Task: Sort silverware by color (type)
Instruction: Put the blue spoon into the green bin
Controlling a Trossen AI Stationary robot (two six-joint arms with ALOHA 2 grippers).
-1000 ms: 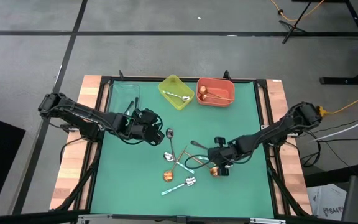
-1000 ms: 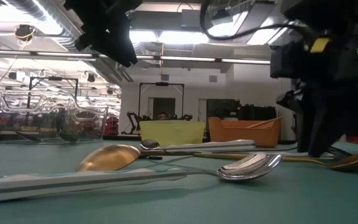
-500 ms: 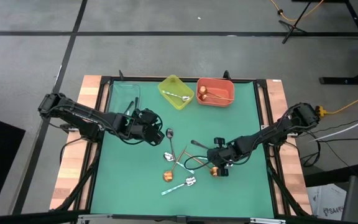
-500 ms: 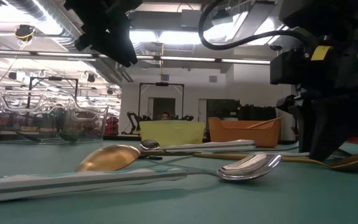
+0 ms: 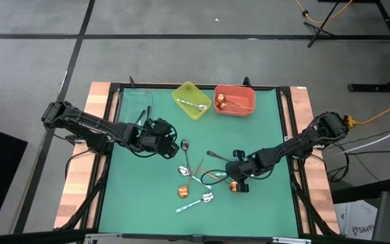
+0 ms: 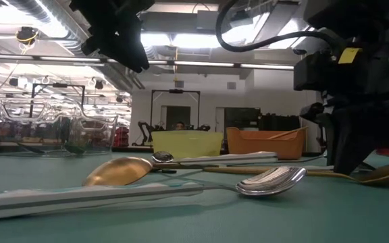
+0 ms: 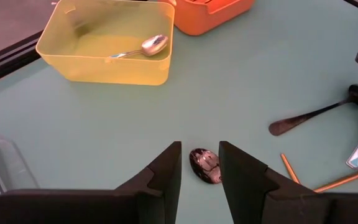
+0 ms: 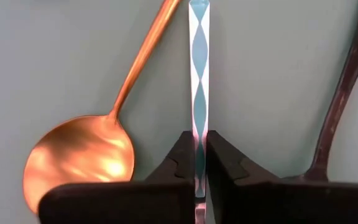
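Observation:
Several spoons lie loose on the green mat (image 5: 134,196). Among them are a copper one (image 5: 183,191), a teal-handled one (image 5: 195,201) and a black one (image 5: 215,157). My right gripper (image 5: 234,178) (image 8: 199,140) stands among them, shut on the teal-and-white handle of another spoon. A copper spoon's bowl (image 8: 79,155) lies on one side of that handle and the black spoon's handle (image 8: 340,93) on the other. My left gripper (image 5: 175,145) (image 7: 199,155) hangs open over a dark shiny spoon bowl (image 7: 205,165), which lies on the mat. My right gripper pinches the patterned handle's two long edges (image 8: 199,127) between its two fingers, close to one end of the handle. The fingers slant down from above. Beyond them the handle lies flat on the mat.
A yellow bin (image 5: 192,100) holding a silver spoon (image 7: 143,47) and an orange bin (image 5: 234,99) holding a copper spoon stand at the far edge. A clear bin (image 5: 135,105) stands to their left. The mat's near left corner is bare.

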